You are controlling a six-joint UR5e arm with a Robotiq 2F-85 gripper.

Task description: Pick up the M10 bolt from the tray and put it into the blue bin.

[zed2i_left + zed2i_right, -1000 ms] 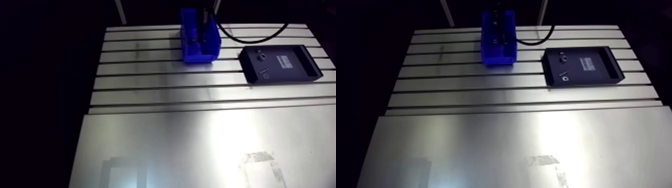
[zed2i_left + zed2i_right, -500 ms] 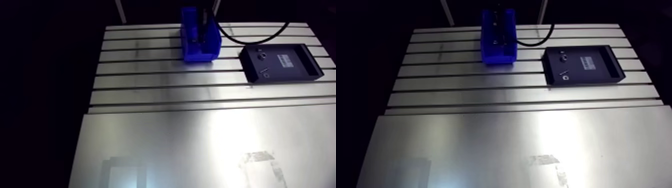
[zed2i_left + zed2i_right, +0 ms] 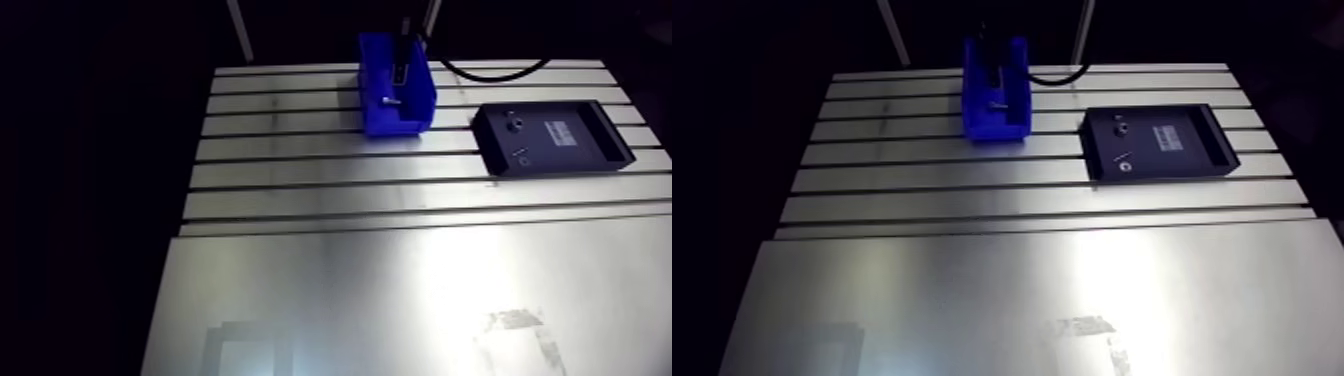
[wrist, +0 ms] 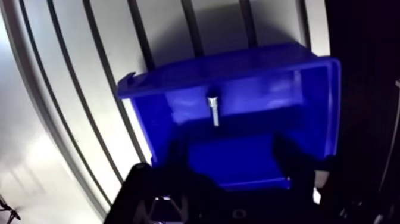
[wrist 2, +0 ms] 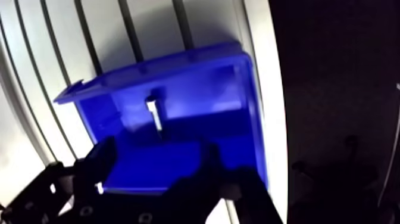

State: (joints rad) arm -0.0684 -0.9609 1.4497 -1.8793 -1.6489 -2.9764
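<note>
Wrist view: M10 bolt (image 4: 213, 109) is lying inside blue bin (image 4: 268, 89).
Gripper (image 4: 231, 145): jaws are standing apart, holding nothing.

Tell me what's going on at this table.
The robot arm's end effector hangs over the blue bin with its fingers open and nothing between them. The M10 bolt lies inside the bin, ahead of the fingers, so the drop looks done. The black tray sits apart on the table with a few small parts in it.
</note>
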